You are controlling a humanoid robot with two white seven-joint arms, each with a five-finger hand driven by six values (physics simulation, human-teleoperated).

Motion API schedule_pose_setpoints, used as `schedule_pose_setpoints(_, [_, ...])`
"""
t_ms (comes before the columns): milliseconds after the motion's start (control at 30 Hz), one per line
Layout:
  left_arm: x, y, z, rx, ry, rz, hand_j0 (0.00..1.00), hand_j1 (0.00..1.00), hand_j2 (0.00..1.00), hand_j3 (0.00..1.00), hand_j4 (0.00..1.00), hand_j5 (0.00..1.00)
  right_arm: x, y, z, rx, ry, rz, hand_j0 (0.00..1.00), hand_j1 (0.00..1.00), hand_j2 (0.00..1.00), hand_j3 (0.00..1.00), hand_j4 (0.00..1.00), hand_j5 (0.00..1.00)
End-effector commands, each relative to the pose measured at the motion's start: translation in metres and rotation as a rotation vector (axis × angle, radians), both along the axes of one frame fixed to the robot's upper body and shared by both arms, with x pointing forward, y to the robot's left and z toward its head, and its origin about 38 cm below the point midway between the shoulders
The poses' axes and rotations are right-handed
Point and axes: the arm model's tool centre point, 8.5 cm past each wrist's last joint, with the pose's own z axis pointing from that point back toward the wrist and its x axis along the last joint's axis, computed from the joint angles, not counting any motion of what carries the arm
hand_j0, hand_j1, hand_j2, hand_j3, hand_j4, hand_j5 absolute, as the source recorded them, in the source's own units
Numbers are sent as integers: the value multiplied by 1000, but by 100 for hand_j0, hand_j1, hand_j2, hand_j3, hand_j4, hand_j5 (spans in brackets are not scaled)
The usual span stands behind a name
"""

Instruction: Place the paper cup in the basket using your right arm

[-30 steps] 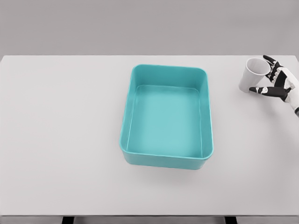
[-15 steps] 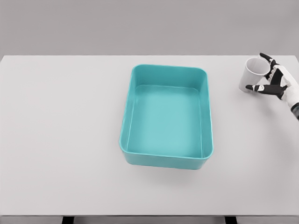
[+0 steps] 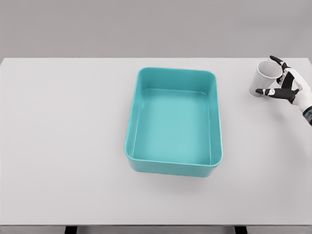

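Table (image 3: 63,146) is plain white, with a teal basket (image 3: 132,122) sitting around the middle, open side up. Off to the right, well apart from the basket, the paper cup (image 3: 264,78) stands near the far right corner. Right hand (image 3: 287,87) is wrapped round it from the right side, dark fingers (image 3: 268,92) curled against the cup's wall, thumb low across the near side.

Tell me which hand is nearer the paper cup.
Right. The right hand wraps the paper cup from its right side; the left hand is out of view.
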Motion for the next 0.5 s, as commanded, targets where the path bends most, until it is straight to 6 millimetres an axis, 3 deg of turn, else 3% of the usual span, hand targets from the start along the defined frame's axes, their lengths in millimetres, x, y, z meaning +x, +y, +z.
schedule_pose_setpoints(0, [0, 0, 0, 0, -1, 0, 100, 100, 100, 100, 100, 100, -1, -1, -2, -3, 8, 0, 100, 100, 100, 100, 100, 100])
schedule_pose_setpoints(367, [0, 0, 0, 0, -1, 0, 100, 100, 100, 100, 100, 100, 0, 5, -5, -26, 26, 22, 98, 98, 98, 98, 98, 98])
schedule_pose_setpoints(400, [0, 0, 0, 0, -1, 0, 100, 100, 100, 100, 100, 100, 0, 5, -5, -29, 19, 24, 78, 78, 78, 78, 78, 78])
schedule_pose_setpoints(467, [0, 0, 0, 0, 0, 0, 100, 100, 100, 100, 100, 100, 0, 5, -4, -29, 18, 24, 77, 77, 77, 77, 77, 77])
